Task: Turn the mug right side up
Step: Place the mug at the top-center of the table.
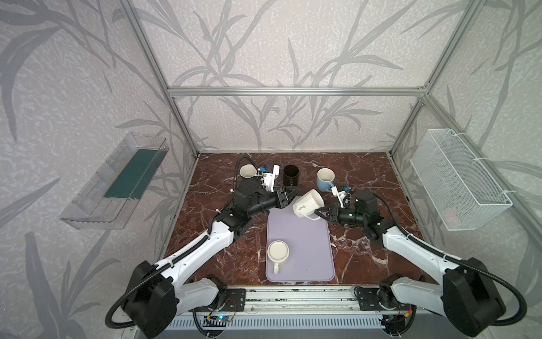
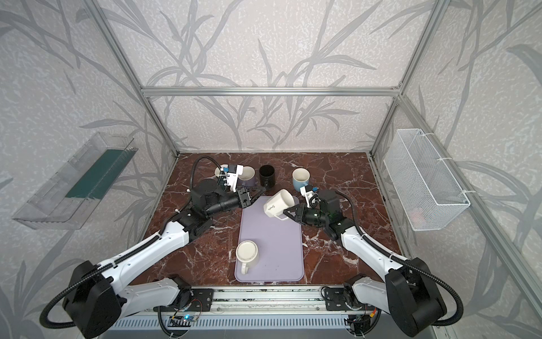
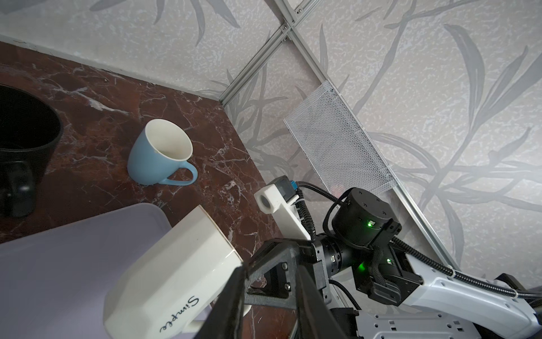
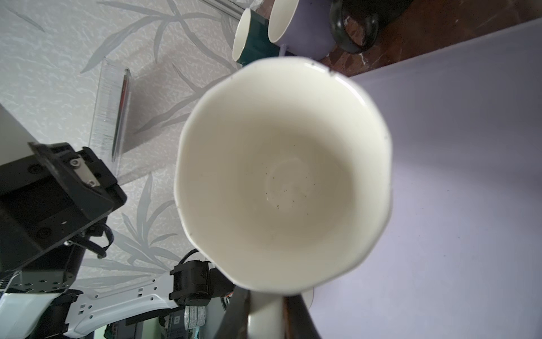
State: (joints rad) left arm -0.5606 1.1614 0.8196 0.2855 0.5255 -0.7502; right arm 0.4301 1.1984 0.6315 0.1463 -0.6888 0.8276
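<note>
A white mug (image 1: pixel 306 202) (image 2: pixel 277 202) lettered "Simple" hangs tilted over the far end of the lavender mat (image 1: pixel 308 258), mouth facing up and toward the right arm. My right gripper (image 1: pixel 318 212) (image 4: pixel 265 320) is shut on its handle; the right wrist view looks straight into the mug's bare inside (image 4: pixel 281 176). My left gripper (image 1: pixel 293 193) (image 3: pixel 271 265) is just left of the mug (image 3: pixel 176 270), open with nothing between its fingers. A second cream mug (image 1: pixel 278 251) (image 2: pixel 247 253) stands upside down on the mat's near left part.
Along the back of the marble table stand a black mug (image 1: pixel 291 175), a blue mug (image 1: pixel 325 178) and a cream-lined mug (image 1: pixel 247 171) behind the left wrist. A wire basket (image 1: pixel 460 179) hangs on the right wall, a clear bin (image 1: pixel 114 179) on the left.
</note>
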